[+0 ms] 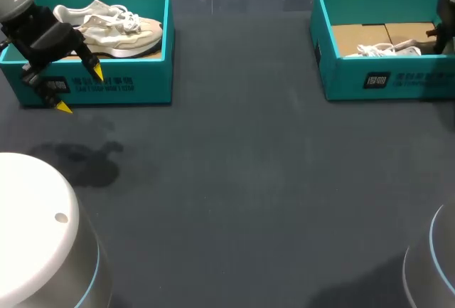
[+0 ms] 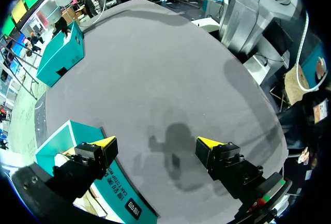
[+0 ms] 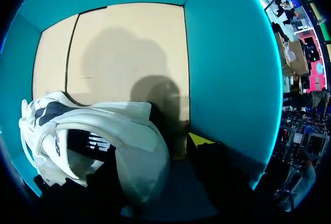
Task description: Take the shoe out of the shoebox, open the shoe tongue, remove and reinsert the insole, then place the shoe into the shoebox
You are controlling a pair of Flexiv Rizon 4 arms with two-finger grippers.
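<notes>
Shoe lies in the right shoebox, against the right pincer.

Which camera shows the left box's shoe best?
The head view: nearly all the cream shoe shows inside the left box. The left wrist view catches mostly that box's corner; the right wrist view shows another shoe.

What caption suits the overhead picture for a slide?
Open left claw at the front of a teal cardboard shoebox holding a cream sneaker; second teal shoebox to its right.
</notes>
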